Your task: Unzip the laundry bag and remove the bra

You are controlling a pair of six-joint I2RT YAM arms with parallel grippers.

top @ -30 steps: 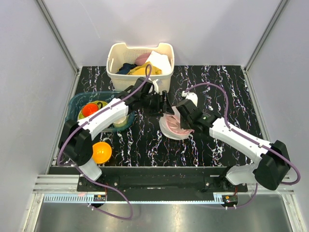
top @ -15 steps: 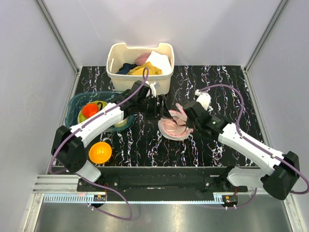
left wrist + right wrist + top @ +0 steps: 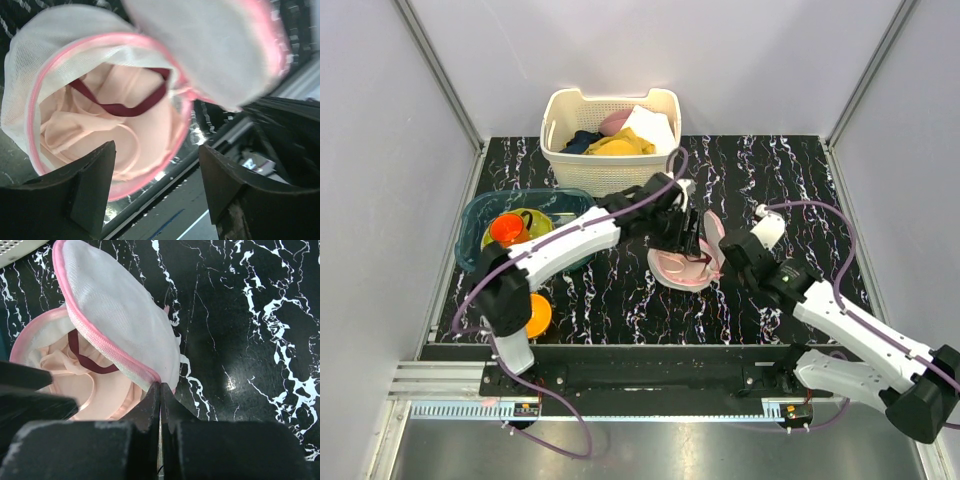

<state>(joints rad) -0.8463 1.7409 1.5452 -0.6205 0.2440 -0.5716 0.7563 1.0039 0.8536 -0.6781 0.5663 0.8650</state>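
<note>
Middle of the table (image 3: pixel 770 170): the laundry bag (image 3: pixel 680 268) sits here between the two arms, its zip undone, open like a shell.
Bottom half (image 3: pixel 20 85): lies flat on the table with its mouth up. It is white net with a pink rim.
Top half (image 3: pixel 120 320): tipped up on its edge at the right side of the bottom half. It is white net with a pink rim too.
Bra (image 3: pixel 90 130): soft and pale pink, tucked down inside the bottom half. A dark red strap lies across it. All of it is in the bag.
Right fingers (image 3: pixel 125 445): pressed tight together, with only a thin line between them. Their tips nip the pink rim of the top half at its low edge.
Left fingers (image 3: pixel 80 190): spread wide apart with nothing between them. They hang right over the open bottom half and point down at the bra.
Basket (image 3: pixel 590 170): white with slats, at the back of the table behind the bag. It is full of clothes (image 3: pixel 620 140) in yellow, white, pink and dark blue.
Tub (image 3: pixel 520 194): see-through blue-green, on the left side of the table. An orange cup (image 3: pixel 505 228) stands inside it.
Orange bowl (image 3: pixel 538 318): near the front left corner, partly hidden by the left arm.
</note>
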